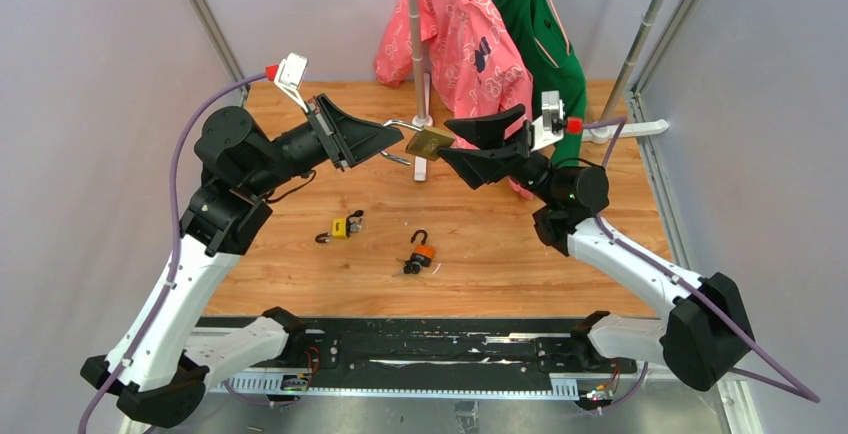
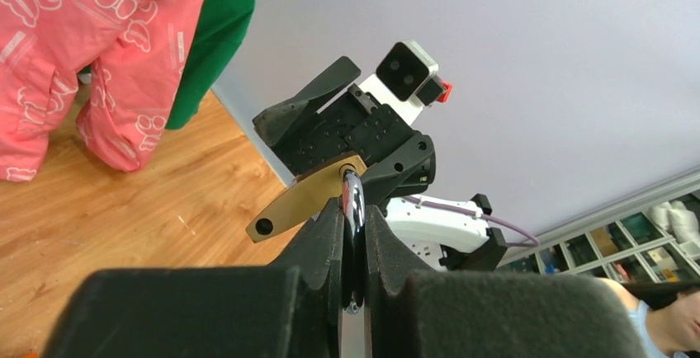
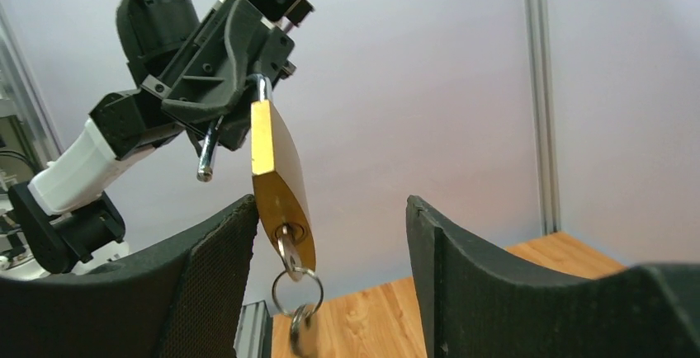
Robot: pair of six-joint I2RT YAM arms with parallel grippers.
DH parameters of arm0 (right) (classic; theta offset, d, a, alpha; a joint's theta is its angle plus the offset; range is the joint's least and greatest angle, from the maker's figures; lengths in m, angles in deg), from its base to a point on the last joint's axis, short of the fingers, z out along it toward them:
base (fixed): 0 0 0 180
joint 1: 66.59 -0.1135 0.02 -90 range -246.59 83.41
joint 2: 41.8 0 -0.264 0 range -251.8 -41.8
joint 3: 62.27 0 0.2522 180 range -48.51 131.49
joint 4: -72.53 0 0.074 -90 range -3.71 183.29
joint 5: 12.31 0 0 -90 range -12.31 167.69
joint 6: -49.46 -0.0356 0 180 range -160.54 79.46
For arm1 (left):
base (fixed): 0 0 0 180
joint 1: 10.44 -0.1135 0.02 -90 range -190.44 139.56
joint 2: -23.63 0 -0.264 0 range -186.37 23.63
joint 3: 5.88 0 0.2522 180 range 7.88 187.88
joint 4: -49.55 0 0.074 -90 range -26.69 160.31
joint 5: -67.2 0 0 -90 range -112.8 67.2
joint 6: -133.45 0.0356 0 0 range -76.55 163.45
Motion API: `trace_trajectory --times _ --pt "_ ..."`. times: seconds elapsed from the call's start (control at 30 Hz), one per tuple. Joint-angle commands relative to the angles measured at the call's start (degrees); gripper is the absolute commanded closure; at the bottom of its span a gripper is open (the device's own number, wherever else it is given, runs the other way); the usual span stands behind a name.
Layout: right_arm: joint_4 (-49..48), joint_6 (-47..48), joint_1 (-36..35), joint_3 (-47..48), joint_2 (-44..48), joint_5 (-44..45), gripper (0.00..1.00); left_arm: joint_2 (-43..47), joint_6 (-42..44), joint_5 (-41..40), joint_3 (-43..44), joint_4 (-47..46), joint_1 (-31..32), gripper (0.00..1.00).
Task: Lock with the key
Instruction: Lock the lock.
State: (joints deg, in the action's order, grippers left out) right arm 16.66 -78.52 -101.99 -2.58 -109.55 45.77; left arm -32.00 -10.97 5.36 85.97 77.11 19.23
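A brass padlock hangs in the air between my two grippers, above the far middle of the wooden table. My left gripper is shut on its silver shackle; the brass body sticks out past the fingers. The shackle is swung open, its free end hanging loose. My right gripper is open, its jaws on either side of the padlock's lower end, not touching it. A key sits in the keyhole, with a key ring hanging below.
A small yellow padlock and an orange padlock lie on the table's middle. A pink garment and a green garment hang on a rack pole at the back. A white rack foot lies at the right edge.
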Motion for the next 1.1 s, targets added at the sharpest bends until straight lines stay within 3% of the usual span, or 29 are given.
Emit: trace_trajectory --times 0.0,0.3,0.67,1.07 --pt "-10.93 -3.55 -0.91 2.69 -2.16 -3.75 0.33 0.21 -2.06 1.08 2.56 -7.62 -0.64 1.0" --pt "-18.33 -10.06 -1.6 6.23 -8.91 -6.1 0.46 -0.58 -3.19 2.05 2.45 -9.34 -1.6 1.0" --pt "-19.83 -12.55 -1.96 7.52 -11.28 -7.54 0.5 -0.75 -4.01 2.94 2.12 -10.62 -2.08 1.0" --pt "-21.74 -16.85 -2.24 11.06 -14.83 -9.69 0.61 -0.94 -4.26 3.72 1.83 -11.21 -2.16 1.0"
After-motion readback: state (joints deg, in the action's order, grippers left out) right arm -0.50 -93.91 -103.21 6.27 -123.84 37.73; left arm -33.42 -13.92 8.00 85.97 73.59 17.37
